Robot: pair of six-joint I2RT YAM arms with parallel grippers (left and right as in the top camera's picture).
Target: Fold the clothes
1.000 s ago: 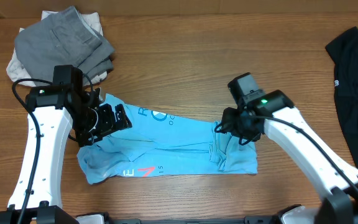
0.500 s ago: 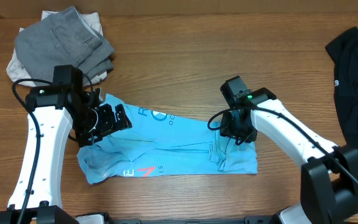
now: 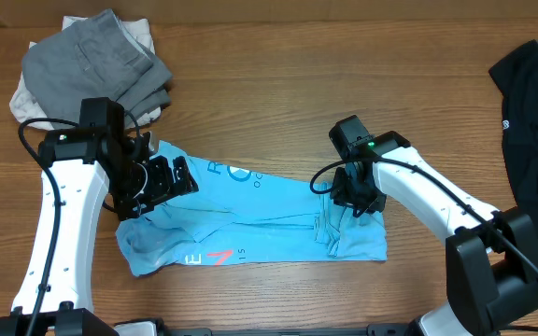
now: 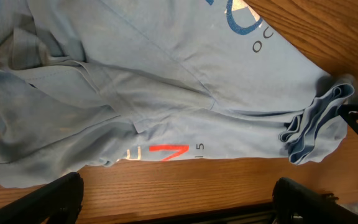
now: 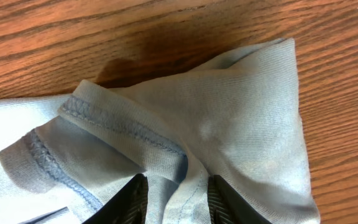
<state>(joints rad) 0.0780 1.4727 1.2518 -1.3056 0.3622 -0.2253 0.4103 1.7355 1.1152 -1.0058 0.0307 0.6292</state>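
The shirt (image 5: pixel 229 124) at the right tool (image 5: pixel 173 194) is soft, matt knitted cotton with stitched hems and flat printed logos. The bench (image 3: pixel 344 75) beneath is smooth wood grain with a faint sheen. The tool's fingers (image 5: pixel 132 198) are matt black plastic. Behind the left tool (image 3: pixel 168 179), the grey garment (image 3: pixel 96 56) is matt cloth.

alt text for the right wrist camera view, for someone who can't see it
Close-up of a bunched corner of a light blue T-shirt on a wooden table, its stitched hem curling across the frame. At the bottom edge the right end effector has a fold of the fabric between its two black fingers.
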